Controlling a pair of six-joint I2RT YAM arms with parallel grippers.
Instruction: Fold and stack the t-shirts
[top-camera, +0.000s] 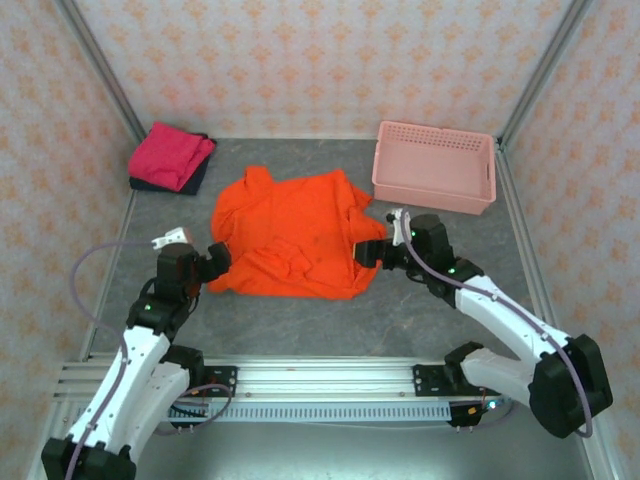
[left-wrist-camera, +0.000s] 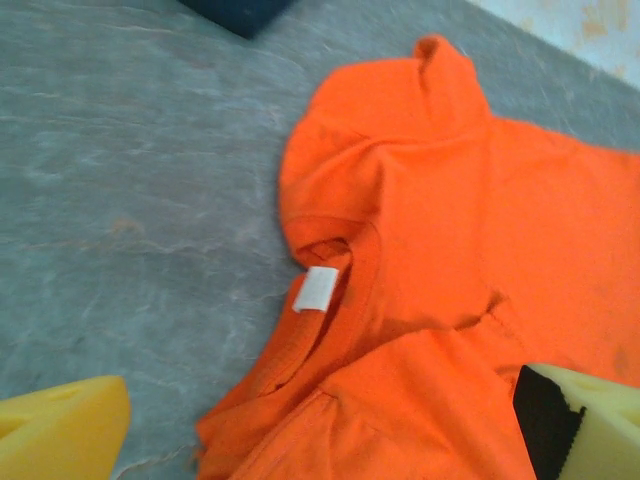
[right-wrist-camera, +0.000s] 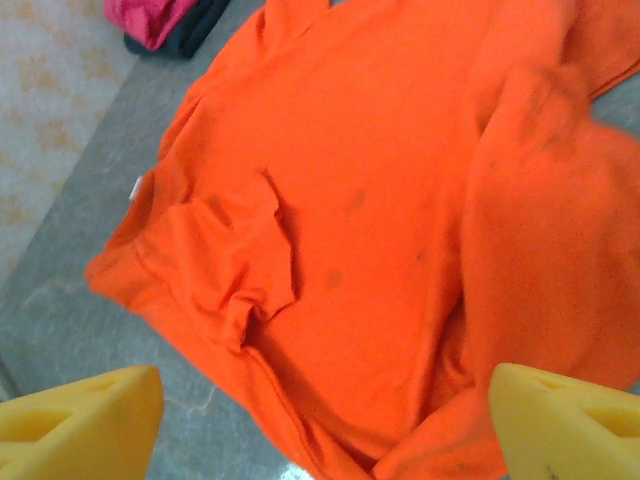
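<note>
Top external view, magenta t-shirt (top-camera: 170, 153) atop navy t-shirt (top-camera: 194, 183), pink basket (top-camera: 435, 168), left wrist view, white label (left-wrist-camera: 316, 289) inside orange t-shirt (left-wrist-camera: 470, 230) collar, left gripper (top-camera: 217, 259) and right gripper (top-camera: 367, 251) jaws wide, empty.

The orange t-shirt (top-camera: 290, 235) lies on a mottled grey table (top-camera: 400, 320). At ten o'clock a magenta t-shirt (top-camera: 170, 153) tops a navy t-shirt (top-camera: 197, 178); at two o'clock, a pink basket (top-camera: 435, 170)

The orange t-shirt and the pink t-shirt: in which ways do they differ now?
The orange t-shirt lies spread and rumpled; the pink t-shirt is folded small. The orange one lies in the middle of the table, on its bare surface; the pink one sits in the far left corner, on a dark t-shirt. Both are bright cloth.
</note>
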